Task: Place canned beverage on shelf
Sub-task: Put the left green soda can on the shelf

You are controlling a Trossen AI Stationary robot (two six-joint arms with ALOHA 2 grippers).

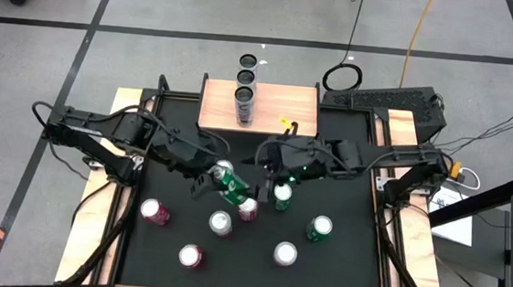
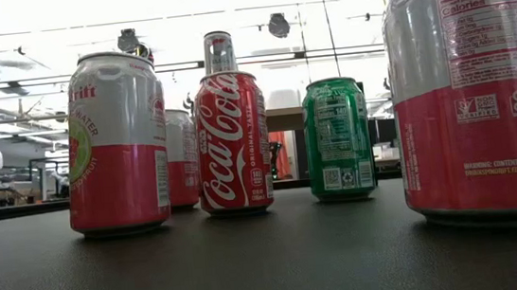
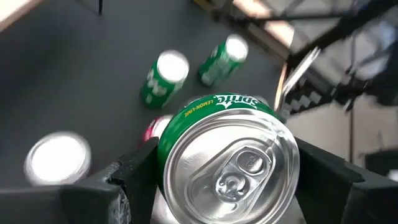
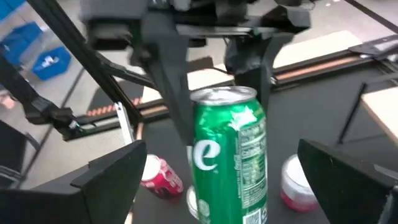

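My left gripper (image 1: 213, 180) is shut on a green Sprite can (image 1: 230, 185) above the middle of the black table mat. My right gripper (image 1: 273, 169) stands open just to the can's right. In the right wrist view its fingers (image 4: 112, 177) stand wide on either side of the Sprite can (image 4: 227, 155), apart from it. The shelf (image 1: 218, 104) is at the table's far edge, with three cans (image 1: 245, 95) in a row on its board. Several other cans stand on the mat. My left gripper pinches the Sprite can's side wall near its top end (image 3: 163, 155) between its two fingers (image 3: 127, 183). The fingers come slanting down from the table's left and lie across the can. The can is tilted and looks clear of the mat; its bottom end is out of frame.
Red, silver-topped and green cans stand on the mat nearer the front: a red one (image 1: 154, 212), one (image 1: 220, 223), one (image 1: 285, 254), a green one (image 1: 319, 228), another green one (image 1: 282, 197) under my right gripper. Wooden strips (image 1: 84, 231) line both sides of the table.
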